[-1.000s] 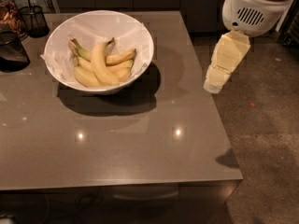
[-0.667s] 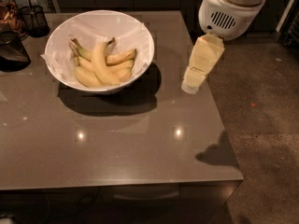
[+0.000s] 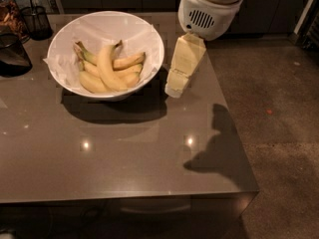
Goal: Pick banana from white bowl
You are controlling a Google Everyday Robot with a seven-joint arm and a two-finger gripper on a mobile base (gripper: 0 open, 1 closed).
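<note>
On the counter point(image 3: 124, 153) near its far edge, the banana point(image 3: 107, 68) in the bowl point(image 3: 149, 36) lies far-to-near, left of my gripper point(image 3: 175, 89), whose open-or-shut state I cannot tell.

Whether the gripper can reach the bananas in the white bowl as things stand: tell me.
Probably yes: the gripper hangs close beside the white bowl, and the bananas lie uncovered with nothing above them.

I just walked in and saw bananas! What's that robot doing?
The robot's gripper hangs just right of the white bowl, above the grey table. The bananas lie in the bowl on crumpled white paper, and the gripper isn't touching any of them yet. It's there to pick one out.
</note>
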